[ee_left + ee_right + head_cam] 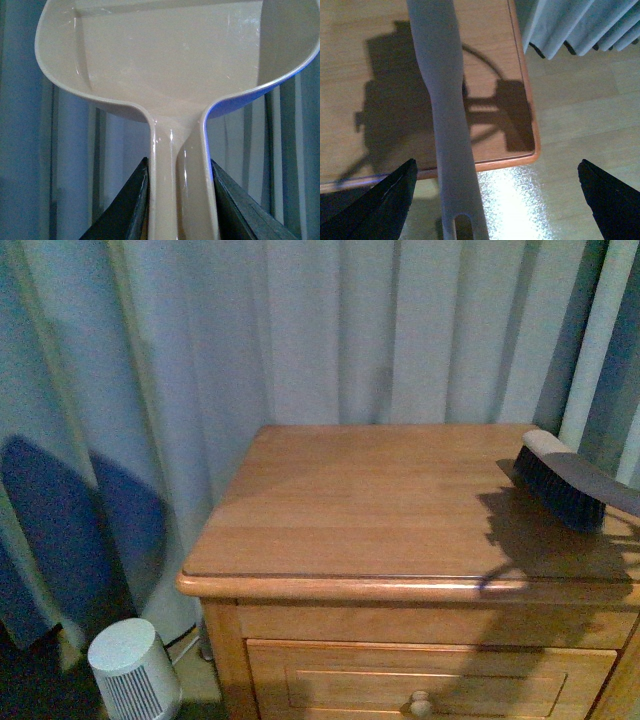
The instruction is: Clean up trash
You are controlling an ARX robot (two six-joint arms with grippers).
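The trash shows in no view; the left gripper (pixel 178 162) grips the beige dustpan (pixel 170 60) by its handle, and the right gripper (pixel 497 165) has its jaws wide apart around the handle of the brush (pixel 560 492) above the wooden cabinet (pixel 380 510).

Beige dustpan (pixel 175 65); black-bristled grey brush (pixel 572 485); honey-brown nightstand (pixel 350 510); pale blue-grey curtain (pixel 300 330).
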